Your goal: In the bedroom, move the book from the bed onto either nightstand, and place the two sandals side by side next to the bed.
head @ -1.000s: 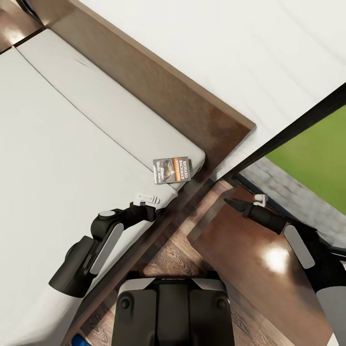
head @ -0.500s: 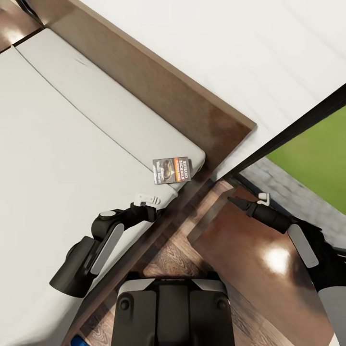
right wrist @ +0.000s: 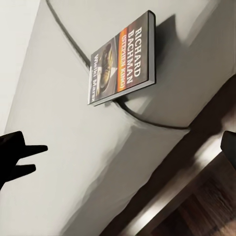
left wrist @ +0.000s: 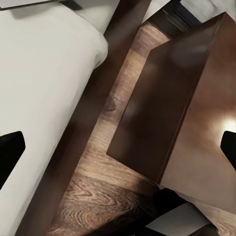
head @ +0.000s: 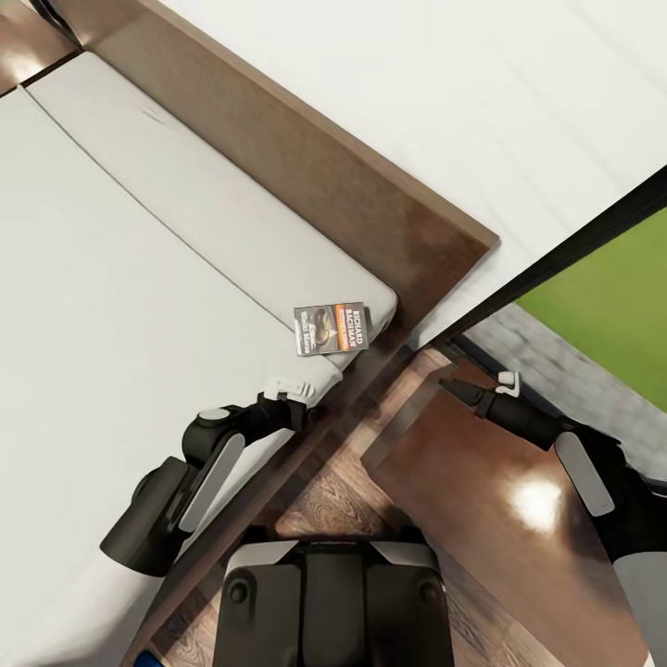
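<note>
- Book point(head: 331, 328) lies flat near the right corner of the bed point(head: 111, 306), on the pale mattress close to the headboard, cover up and untouched by either arm.
- Head view: over the last second little has changed. The right gripper point(head: 468, 389) has crept a little to the right over the nightstand point(head: 482, 500), and the left gripper point(head: 295, 394) has hardly stirred at the mattress edge, just short of the book. I judge the reach for the book has barely begun. The jaws of both are too small here to judge.
- Left wrist view: the left gripper's dark fingertips point(left wrist: 11, 150) sit far apart at the picture's sides, so its jaws are spread and empty. Beyond them lie the mattress edge, the wood-plank floor point(left wrist: 93, 196) and the nightstand's glossy top.
- Right wrist view: the book point(right wrist: 123, 59) rests on the grey mattress, well ahead of the right gripper's parted, empty fingertips point(right wrist: 19, 157).
- Room: white wall point(head: 463, 102) behind the headboard, a black-framed window point(head: 574, 250) to the far right with green lawn outside.
</note>
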